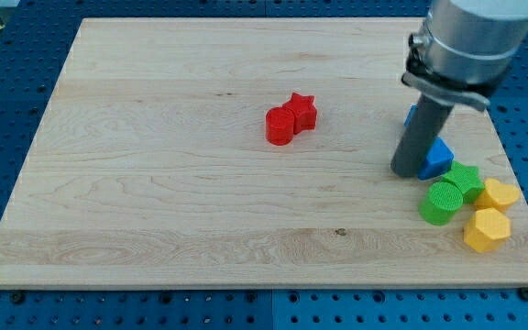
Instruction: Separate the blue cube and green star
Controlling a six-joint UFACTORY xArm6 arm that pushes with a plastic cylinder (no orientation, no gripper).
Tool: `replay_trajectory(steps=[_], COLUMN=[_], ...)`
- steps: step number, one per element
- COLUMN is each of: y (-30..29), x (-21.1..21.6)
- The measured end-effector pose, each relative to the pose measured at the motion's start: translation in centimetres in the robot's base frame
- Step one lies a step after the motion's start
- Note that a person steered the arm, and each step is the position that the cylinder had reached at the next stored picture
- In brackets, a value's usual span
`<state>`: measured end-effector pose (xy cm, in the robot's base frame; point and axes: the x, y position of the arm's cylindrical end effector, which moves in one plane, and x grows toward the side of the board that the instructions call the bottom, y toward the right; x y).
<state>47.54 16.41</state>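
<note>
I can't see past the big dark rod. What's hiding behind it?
Blue block pieces peek out on both sides of my tip. The rod covers the middle, so their full shape is hidden. The green star sits just beside.

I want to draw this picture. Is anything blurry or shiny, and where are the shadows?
In the camera view, the red blocks look sharp, with small soft shadows beside them; the wooden board shows no strong glare; my tip is slightly blurred against the blue block, only the arm's top is cut off.
</note>
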Motion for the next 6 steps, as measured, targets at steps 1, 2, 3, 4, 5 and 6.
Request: replay_trajectory(steps=[1,2,3,4,5,6], y=[0.0,0.3,0.3,0.6,1.6,2.1], x=[-0.5,2.4,5.3,5.6,5.7,5.0])
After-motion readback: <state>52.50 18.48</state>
